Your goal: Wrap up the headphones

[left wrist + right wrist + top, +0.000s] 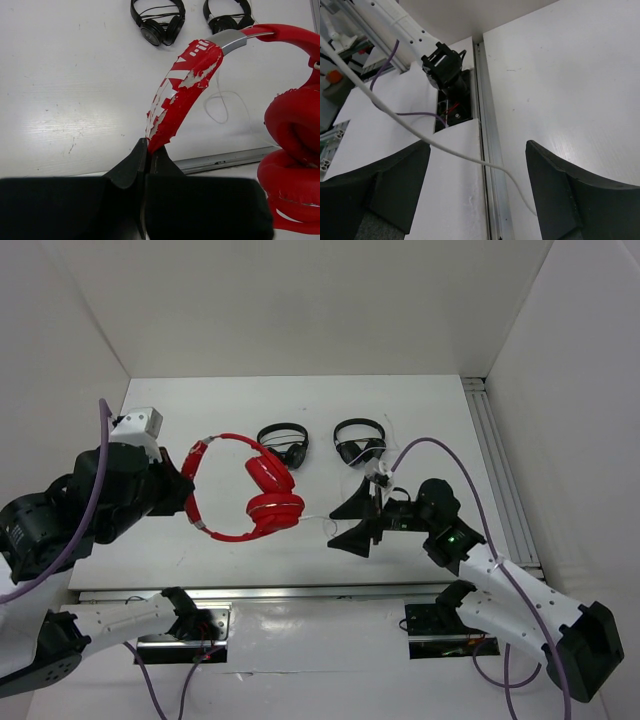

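Observation:
The red headphones hang at the table's front left, held by their peeling red headband. The two padded cups lie folded against each other. My left gripper is shut on the headband's middle. The thin white cable runs from the cups to the right, crosses the gap of my right gripper without touching either finger, and loops on the table. My right gripper is wide open and empty, just right of the cups near the front edge.
Two small black headphones lie behind the red pair. A metal rail runs along the table's right side and another along the front edge. White walls enclose the table.

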{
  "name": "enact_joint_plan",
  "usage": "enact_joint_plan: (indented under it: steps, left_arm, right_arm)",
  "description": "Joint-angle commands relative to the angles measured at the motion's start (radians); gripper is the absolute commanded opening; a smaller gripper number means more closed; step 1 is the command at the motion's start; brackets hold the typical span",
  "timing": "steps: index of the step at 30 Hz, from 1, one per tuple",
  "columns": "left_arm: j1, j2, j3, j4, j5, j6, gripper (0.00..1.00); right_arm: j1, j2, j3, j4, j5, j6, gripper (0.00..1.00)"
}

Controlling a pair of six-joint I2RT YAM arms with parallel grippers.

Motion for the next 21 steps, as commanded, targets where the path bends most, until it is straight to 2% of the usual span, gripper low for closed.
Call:
enact_joint_plan:
  steps: [1, 2, 5, 7, 10, 13, 21]
  left_arm:
    - [-0.001, -0.005, 0.045, 0.097, 0.026, -0.060, 0.00]
    - [-0.001, -0.005, 0.045, 0.097, 0.026, -0.060, 0.00]
    - [-0.001, -0.005, 0.045, 0.097, 0.026, -0.069, 0.00]
    - [-0.001, -0.005, 0.045, 0.097, 0.017, -0.079, 0.00]
    - [-0.001, -0.005, 0.054, 0.086, 0.007, -0.079, 0.00]
    - [-0.001, -0.005, 0.065, 0.077, -0.002, -0.088, 0.00]
    - [-0.001, -0.014, 0.065, 0.077, 0.007, -0.097, 0.00]
  right_arm:
    - [0.006, 0.021, -0.018, 0.124, 0.056, -0.051, 0.83]
    - [0.006, 0.030, -0.018, 0.138, 0.056, -0.051, 0.82]
    - [0.006, 0.071, -0.027, 0.189, 0.047, -0.051, 0.51]
    - [0.006, 0.091, -0.037, 0.201, 0.038, -0.051, 0.41]
    - [0.006, 0.091, -0.047, 0.201, 0.038, -0.051, 0.43]
    - [0.006, 0.073, -0.069, 0.201, 0.047, -0.051, 0.51]
    - [0.006, 0.111, -0.080, 0.235, 0.067, -0.060, 0.53]
